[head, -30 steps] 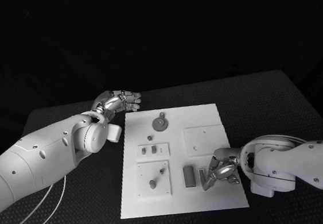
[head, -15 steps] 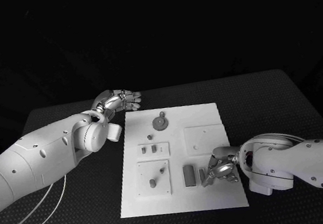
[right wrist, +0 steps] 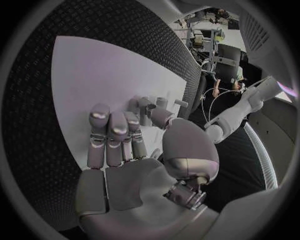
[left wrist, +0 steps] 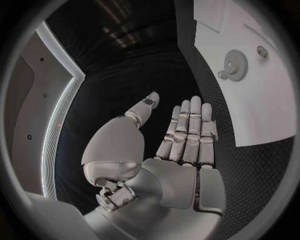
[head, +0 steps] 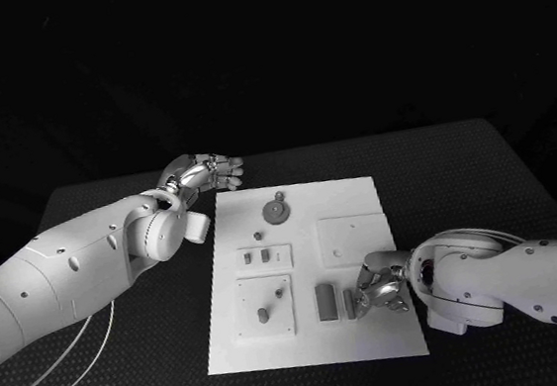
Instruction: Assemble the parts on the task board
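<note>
table point(head: 477, 170): black, woven texture, dark room behind, nothing readable past far edge
board point(head: 344, 192): white plate, mid-table, long side running away from robot, lying flat
gear point(head: 276, 211): round toothed part, far end of board, flat; also seen at point(left wrist: 236, 65) with small peg just beside
insets: one square and one oblong raised plate on left half of board point(head: 267, 307), one plain square on right half point(head: 354, 237)
small parts point(head: 263, 256): short grey pieces on upper left inset, too small to tell shape
bar point(head: 327, 301): upright-long grey piece near board's near end, just left of right hand
left hand point(head: 203, 175): off board, over bare table at far left corner of board; fingers straight and together, thumb apart, holding nothing point(left wrist: 181, 145)
right hand point(head: 379, 289): over near right part of board, fingers extended down toward surface beside bar; fingertips point(right wrist: 145, 106) above small upright piece on board; cannot tell whether anything is pinched
cables point(head: 50, 377): thin white lines under left arm, on table's near left
</note>
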You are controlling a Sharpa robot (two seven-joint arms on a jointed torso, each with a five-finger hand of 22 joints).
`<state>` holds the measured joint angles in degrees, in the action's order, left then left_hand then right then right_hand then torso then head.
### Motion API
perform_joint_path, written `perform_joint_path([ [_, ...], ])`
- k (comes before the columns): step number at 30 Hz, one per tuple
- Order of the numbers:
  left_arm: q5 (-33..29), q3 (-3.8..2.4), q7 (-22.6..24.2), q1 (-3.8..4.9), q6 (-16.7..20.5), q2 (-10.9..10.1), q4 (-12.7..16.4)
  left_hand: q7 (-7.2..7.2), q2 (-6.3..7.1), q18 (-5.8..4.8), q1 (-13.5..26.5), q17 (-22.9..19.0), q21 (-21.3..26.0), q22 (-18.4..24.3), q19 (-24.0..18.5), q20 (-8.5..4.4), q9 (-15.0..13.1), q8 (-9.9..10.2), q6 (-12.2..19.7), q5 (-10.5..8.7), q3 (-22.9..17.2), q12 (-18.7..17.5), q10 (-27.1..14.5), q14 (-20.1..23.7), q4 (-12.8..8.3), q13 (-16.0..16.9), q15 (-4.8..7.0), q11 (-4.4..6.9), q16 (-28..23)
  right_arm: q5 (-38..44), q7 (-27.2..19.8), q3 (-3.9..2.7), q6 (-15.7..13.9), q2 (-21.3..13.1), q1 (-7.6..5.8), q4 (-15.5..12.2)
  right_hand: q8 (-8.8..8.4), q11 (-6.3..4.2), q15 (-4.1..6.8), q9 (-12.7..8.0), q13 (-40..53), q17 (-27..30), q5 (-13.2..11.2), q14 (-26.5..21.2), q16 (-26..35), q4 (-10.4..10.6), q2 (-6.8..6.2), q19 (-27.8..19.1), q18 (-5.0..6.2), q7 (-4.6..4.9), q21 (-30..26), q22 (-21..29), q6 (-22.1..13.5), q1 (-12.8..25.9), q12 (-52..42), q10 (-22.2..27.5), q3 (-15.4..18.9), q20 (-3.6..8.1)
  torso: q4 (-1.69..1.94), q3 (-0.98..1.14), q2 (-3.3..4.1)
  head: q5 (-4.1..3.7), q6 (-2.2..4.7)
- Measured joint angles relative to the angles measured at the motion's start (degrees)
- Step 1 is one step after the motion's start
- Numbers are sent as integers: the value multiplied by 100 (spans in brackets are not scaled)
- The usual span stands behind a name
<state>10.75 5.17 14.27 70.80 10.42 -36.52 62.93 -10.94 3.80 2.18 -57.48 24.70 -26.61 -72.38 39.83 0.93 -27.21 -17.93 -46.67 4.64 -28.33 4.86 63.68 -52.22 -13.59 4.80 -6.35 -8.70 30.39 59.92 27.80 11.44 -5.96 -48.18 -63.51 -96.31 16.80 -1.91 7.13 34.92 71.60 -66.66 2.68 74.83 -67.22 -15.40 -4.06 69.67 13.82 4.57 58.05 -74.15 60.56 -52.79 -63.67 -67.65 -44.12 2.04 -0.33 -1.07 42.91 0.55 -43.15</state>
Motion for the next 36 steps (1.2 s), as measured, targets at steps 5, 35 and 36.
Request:
perform_joint_path([
  [5,0,0,0,0,-1,-2,0,0,0,0,0,0,0,1,0,0,2,0,0,0,0,0,0,0,0,0,0,0,0,43,7,0,-28,-1,2,4,17,16,2,7,12,0,0,2,0,22,-107,0,2,-9,5,0,9,166,-34,-25,18,0,1,-2,-1,-2,5],
  [35,0,0,-6,0,-4,-10,2,0,1,0,-1,16,22,-9,0,0,9,0,0,0,-16,0,0,0,15,-4,0,0,0,-192,-112,-21,-353,-91,3,136,-1,17,18,-41,-7,13,43,57,28,634,-877,75,17,-25,3,46,68,918,-15,-65,204,15,1,4,0,3,36],
  [36,0,0,-7,0,-4,-10,2,0,1,0,-1,16,22,-9,0,0,9,0,0,0,-16,0,0,0,15,-4,0,0,0,-196,-113,-24,-367,-87,3,145,-1,17,21,-38,-4,13,43,60,28,639,-877,75,17,-26,3,46,69,918,-15,-65,198,15,2,4,1,3,34],
])
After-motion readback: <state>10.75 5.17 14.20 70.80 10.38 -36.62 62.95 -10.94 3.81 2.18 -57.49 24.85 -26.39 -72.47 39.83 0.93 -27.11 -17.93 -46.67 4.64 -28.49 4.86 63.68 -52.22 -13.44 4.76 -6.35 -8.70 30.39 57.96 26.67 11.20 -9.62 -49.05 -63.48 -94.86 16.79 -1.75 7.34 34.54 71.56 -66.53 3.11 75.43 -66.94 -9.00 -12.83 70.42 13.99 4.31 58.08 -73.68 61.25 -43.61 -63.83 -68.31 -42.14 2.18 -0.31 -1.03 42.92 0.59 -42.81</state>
